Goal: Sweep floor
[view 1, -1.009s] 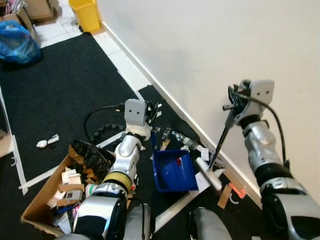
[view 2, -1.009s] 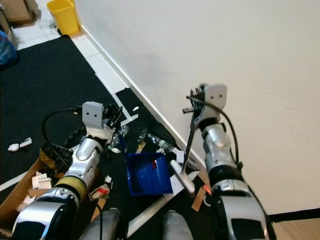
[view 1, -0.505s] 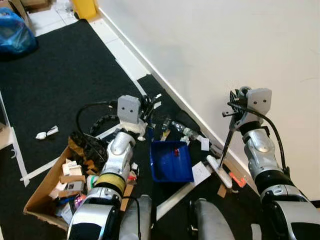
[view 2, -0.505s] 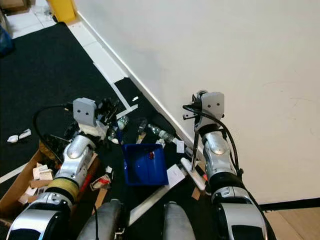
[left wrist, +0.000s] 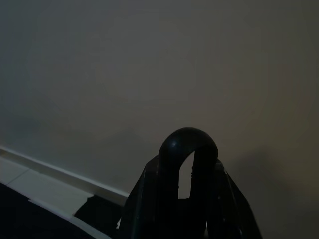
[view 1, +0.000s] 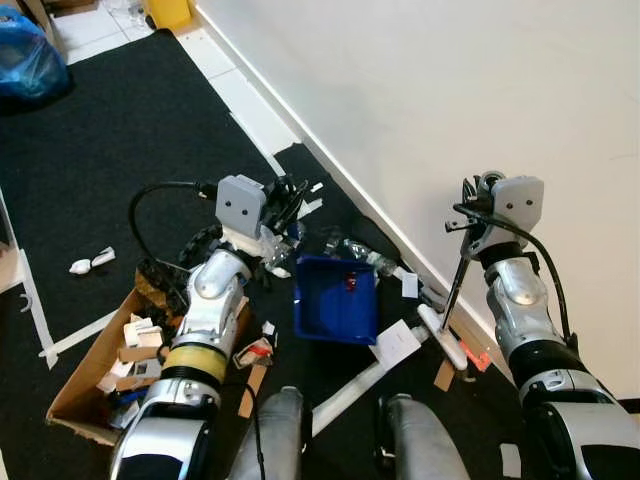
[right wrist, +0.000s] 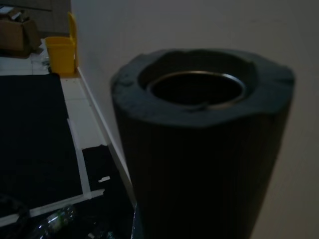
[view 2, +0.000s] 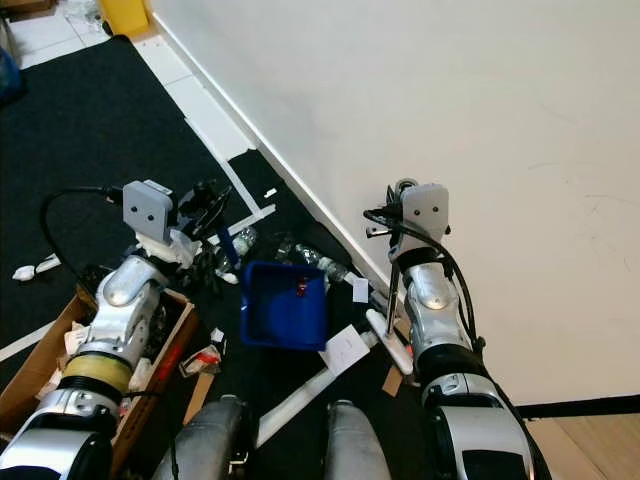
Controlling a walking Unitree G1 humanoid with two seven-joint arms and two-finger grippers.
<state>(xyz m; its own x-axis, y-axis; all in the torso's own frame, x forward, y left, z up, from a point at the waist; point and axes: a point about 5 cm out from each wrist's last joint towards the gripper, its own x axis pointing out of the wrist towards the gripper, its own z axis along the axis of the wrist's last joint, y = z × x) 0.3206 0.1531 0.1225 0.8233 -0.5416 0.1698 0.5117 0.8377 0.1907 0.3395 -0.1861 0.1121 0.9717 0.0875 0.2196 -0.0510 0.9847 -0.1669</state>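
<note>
A blue dustpan lies on the black floor near the wall, with a small red scrap inside. My left gripper is shut on the dustpan's dark handle, whose looped end rises between the fingers in the left wrist view. My right gripper is raised by the wall and shut on the broom's thin black handle. The padded top of that handle looms in the right wrist view. The white broom head rests on the floor right of the dustpan, apart from it.
A plastic bottle, a sheet of paper and cardboard bits lie along the skirting board. A cardboard box of rubbish stands at my left. Crumpled paper lies on the black mat; a blue bag is far left.
The view has tilted down. The broom head, which lay against the dustpan's right edge, now sits further right by the wall. My left arm has swung left with the dustpan.
</note>
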